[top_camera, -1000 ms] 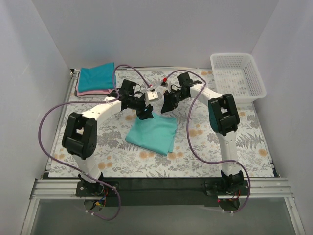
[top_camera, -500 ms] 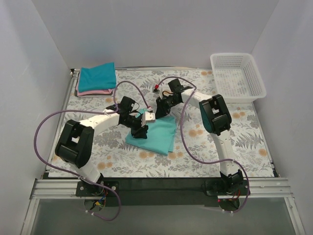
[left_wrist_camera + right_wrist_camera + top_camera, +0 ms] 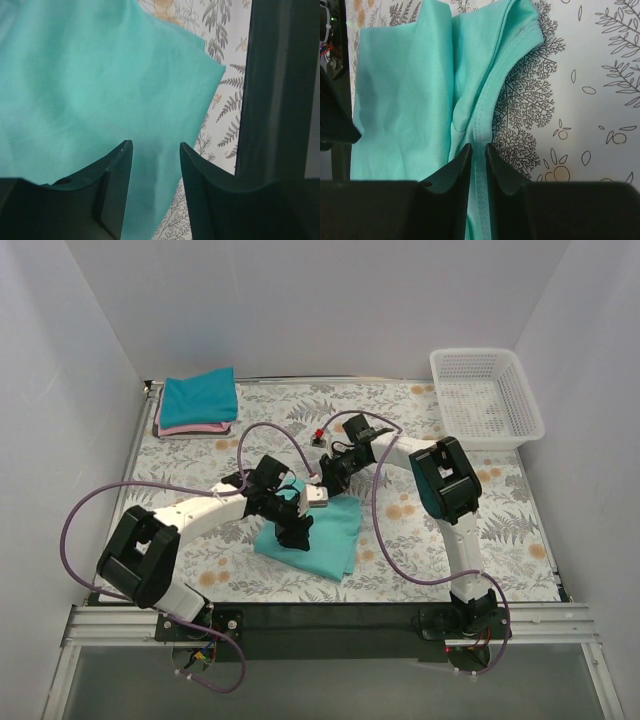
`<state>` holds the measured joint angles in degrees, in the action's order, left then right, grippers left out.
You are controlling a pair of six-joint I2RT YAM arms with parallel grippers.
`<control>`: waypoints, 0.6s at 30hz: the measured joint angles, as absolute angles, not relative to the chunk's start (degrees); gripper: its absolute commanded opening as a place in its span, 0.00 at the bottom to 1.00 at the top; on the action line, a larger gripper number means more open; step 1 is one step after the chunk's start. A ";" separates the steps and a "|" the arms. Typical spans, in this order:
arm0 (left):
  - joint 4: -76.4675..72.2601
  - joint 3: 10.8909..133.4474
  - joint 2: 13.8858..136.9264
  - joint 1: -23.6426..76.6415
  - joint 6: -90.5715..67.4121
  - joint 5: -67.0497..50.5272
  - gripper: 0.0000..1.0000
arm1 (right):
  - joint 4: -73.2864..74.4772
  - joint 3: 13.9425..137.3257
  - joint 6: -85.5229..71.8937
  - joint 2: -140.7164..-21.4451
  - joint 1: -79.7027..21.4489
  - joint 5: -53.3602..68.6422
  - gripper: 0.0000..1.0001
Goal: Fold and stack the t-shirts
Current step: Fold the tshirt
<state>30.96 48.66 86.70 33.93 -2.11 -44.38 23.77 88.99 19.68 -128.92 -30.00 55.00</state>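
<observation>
Your sea-green t-shirt (image 3: 325, 540) lies folded near the middle of the floral table (image 3: 500, 530), a touch toward 6 o'clock. Your left gripper (image 3: 293, 530) sits over the shirt's 9 o'clock side. In the left wrist view its jaws stand apart and smooth green cloth fills the gap between them, so it is unclosed, and no pinch shows there. Your right gripper (image 3: 478, 146) is at the shirt's 12 o'clock edge. Its jaws are drawn narrow, and a stitched hem of the shirt runs straight into the slit between them, but it is not yet clamped on that hem. Bunched folds of the same cloth lie just beside it on the 9 o'clock side. At 10 o'clock of the table the darker teal-blue t-shirt (image 3: 198, 397) rests folded on top of the pink t-shirt (image 3: 185, 428). The white mesh basket (image 3: 487, 390) stands at 2 o'clock, right beside your right arm's elbow.
</observation>
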 measured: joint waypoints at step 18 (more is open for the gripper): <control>29.61 68.73 100.49 25.67 8.25 -45.52 0.39 | 23.70 86.43 19.40 -121.05 -28.12 48.97 0.29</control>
